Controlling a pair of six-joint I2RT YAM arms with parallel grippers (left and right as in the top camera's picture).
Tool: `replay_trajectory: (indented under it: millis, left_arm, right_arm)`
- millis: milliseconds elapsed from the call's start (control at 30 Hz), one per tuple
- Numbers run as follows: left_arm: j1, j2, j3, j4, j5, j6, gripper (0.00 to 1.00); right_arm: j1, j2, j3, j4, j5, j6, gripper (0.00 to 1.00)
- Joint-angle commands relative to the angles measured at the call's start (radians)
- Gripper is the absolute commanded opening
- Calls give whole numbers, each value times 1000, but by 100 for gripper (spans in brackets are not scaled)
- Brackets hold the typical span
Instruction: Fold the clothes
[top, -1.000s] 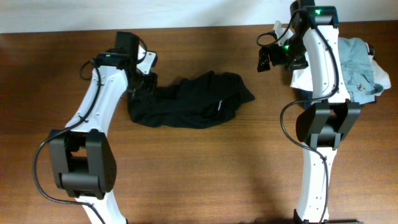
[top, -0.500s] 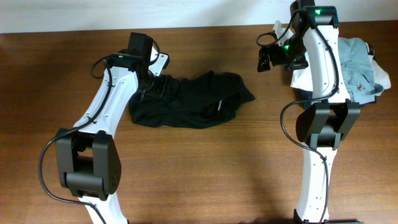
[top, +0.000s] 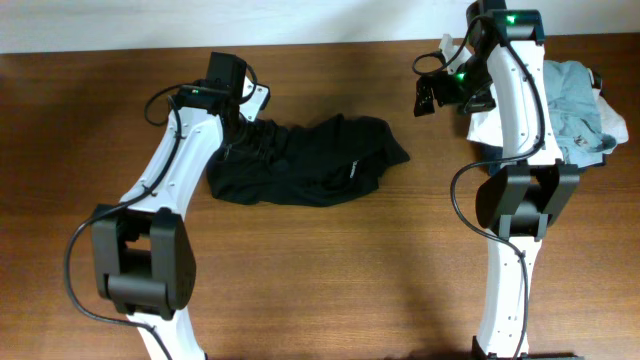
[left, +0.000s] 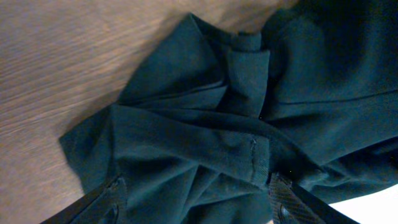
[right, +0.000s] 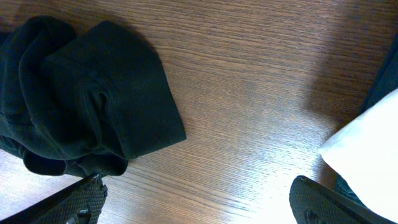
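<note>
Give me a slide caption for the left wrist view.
Wrist view: the left gripper, jaws open, hovers above the bunched black top on the wooden table.

Top (top: 310, 165) on table (top: 350, 270) left of centre, garment pile (top: 585, 120) at far right edge, well apart

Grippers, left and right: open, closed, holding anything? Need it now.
Left gripper: open, fingers above a bunched fold of the black top, not clamped on it.
Right gripper: open, empty, above the wooden table.
</note>
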Motion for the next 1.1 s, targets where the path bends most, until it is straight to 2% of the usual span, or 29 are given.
replay_trajectory:
  millis: [0, 333, 433, 533, 567, 767, 900, 1067]
  left_arm:
    - [-15, 66, -10, 5, 42, 101, 73]
    - [-41, 87, -10, 6, 67, 181, 70]
    - [-41, 87, -10, 6, 67, 181, 59]
    - [-41, 87, -10, 6, 67, 180, 30]
    - [-41, 87, -10, 5, 67, 180, 25]
    - [-41, 87, -10, -2, 68, 180, 22]
    - [-49, 87, -10, -12, 84, 180, 2]
    - [-88, 87, -10, -63, 93, 180, 0]
  right_arm:
    - [0, -34, -6, -5, -12, -3, 99]
    - [0, -34, -6, -11, -12, -3, 99]
    - [0, -34, -6, -11, -12, -3, 99]
    - [0, -34, -6, -11, -12, -3, 99]
    - [0, -34, -6, -11, -12, -3, 99]
    - [0, -34, -6, -13, -12, -3, 99]
    - [0, -34, -6, -15, -12, -3, 99]
    - [0, -34, -6, -15, -12, -3, 99]
